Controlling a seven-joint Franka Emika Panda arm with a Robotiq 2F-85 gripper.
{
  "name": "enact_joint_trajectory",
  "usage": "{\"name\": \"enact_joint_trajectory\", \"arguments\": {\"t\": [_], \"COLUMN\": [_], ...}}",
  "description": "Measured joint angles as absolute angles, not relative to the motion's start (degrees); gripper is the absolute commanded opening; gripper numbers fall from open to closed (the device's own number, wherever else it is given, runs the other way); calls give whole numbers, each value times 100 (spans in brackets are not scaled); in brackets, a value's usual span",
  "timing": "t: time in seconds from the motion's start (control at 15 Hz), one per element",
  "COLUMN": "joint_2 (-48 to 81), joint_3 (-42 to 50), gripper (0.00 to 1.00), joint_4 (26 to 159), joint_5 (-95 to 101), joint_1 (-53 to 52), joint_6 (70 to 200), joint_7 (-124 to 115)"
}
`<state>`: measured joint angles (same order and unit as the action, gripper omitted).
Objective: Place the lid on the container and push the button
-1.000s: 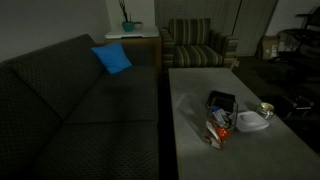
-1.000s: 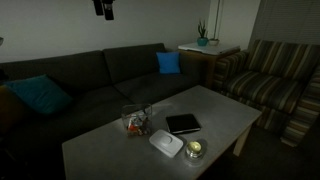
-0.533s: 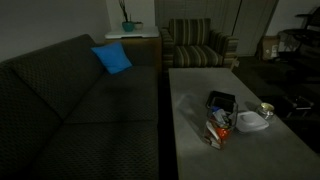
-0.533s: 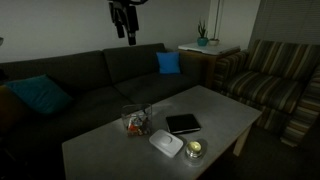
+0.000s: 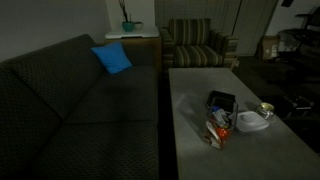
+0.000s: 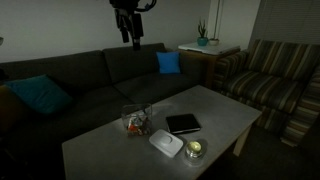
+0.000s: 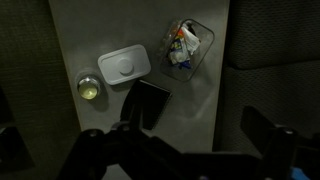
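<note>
Four things lie on the pale, matte grey desk [image 7: 100, 25], all dim in the low light. The container [image 7: 185, 45] is a small boxy tub with a clear rim and sides busy with red, orange and white; it stands open near one long edge of the desk [image 6: 100, 150]. The lid [image 7: 123, 67] is a white, smooth, flattish plastic rectangle with rounded corners and a faint circle at its centre. It lies flat on the desk [image 5: 190, 90], apart from the container [image 6: 135, 122] and not on it.

Just beside the lid [image 6: 166, 143] sits a small round shiny tin [image 7: 89, 88], its top catching a yellowish glint. A flat black rectangular slab [image 7: 150, 102] rests beside the lid.

High above the desk, in an exterior view, hangs the gripper [image 6: 127, 32], dark and metallic against the wall. In the wrist view the gripper [image 7: 175, 145] has its two fingers [image 7: 88, 140] spread wide, with nothing between them.

A dark woven sofa [image 5: 60, 100] carries a blue cushion [image 5: 112, 58].
</note>
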<state>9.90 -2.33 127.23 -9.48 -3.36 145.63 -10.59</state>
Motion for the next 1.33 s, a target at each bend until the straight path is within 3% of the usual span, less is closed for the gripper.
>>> {"name": "enact_joint_trajectory", "arguments": {"t": [0.73, 1.33], "joint_2": [1248, 3370], "joint_3": [-234, -263], "gripper": [100, 100], "joint_4": [12669, 11533], "joint_5": [-983, -1046], "joint_1": [-293, 281], "joint_6": [15284, 15541], "joint_7": [-612, 568]}}
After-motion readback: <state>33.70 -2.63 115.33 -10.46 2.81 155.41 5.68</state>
